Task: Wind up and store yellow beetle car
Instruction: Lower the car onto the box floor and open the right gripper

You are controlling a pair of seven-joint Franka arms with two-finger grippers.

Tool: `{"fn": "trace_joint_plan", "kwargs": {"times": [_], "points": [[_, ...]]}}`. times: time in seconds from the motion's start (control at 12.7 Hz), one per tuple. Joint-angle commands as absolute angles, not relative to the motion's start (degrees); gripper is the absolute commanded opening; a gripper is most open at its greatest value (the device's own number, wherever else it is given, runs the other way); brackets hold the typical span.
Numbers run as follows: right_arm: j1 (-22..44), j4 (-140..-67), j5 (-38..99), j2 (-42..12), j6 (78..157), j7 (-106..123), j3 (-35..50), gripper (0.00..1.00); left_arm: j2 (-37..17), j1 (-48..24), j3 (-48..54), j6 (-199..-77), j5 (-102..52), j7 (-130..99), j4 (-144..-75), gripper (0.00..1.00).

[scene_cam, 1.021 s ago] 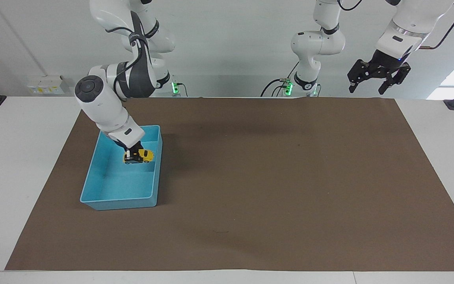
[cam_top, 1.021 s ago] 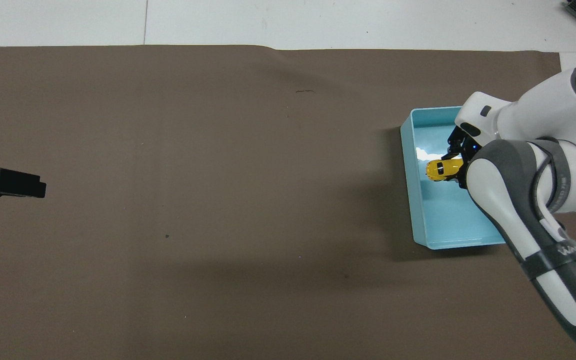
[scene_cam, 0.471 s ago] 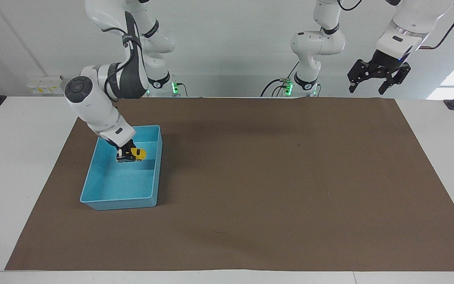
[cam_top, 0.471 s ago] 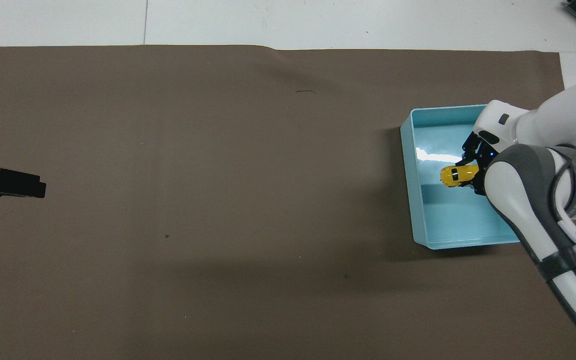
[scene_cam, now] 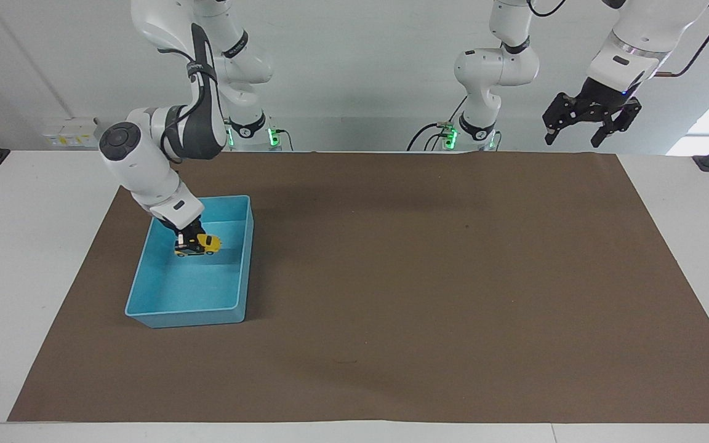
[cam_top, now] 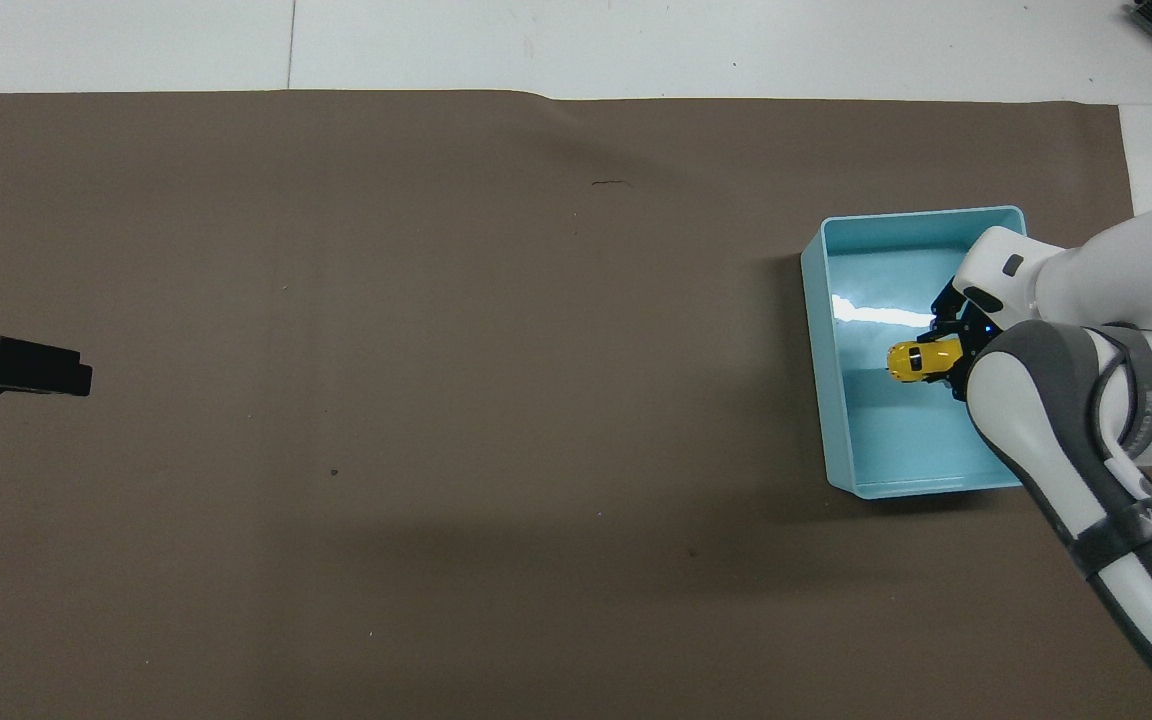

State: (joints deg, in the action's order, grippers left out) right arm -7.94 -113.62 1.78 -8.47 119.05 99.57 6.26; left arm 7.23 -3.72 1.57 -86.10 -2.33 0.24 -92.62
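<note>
Right gripper [scene_cam: 189, 241] clamped on yellow beetle car [scene_cam: 198, 245] inside blue bin [scene_cam: 239, 258]: rounded yellow body, dark windows, dark wheels. Left gripper [scene_cam: 589, 127] spread, waiting up high.

R arm bent down low, right gripper [scene_cam: 191, 241] clamped tight, wrist angled. L arm waits raised at its own end, left gripper [scene_cam: 591, 126] fingers spread wide.

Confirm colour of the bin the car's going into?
Light blue bin, clearest in the overhead view.
</note>
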Motion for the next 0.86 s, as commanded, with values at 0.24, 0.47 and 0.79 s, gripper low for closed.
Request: {"fn": "trace_joint_plan", "kwargs": {"times": [0.24, 0.47, 0.79], "points": [[-8.96, -118.82, -0.08, -7.38, 124.96, 101.07, 6.68, 0.09, 7.03, -2.72, 2.11, -84.99, -2.72, 0.79, -91.76, 1.0], [-8.96, -120.06, -0.26, -7.47, 127.35, 101.07, 6.68, 0.09, 7.03, -2.72, 2.11, -84.99, -2.72, 0.79, -91.76, 1.0], [-8.96, -121.11, -0.44, -9.84, 131.56, 101.16, 6.77, 0.09, 7.03, -2.81, 2.11, -84.99, -2.72, 0.79, -91.76, 1.0]]}}
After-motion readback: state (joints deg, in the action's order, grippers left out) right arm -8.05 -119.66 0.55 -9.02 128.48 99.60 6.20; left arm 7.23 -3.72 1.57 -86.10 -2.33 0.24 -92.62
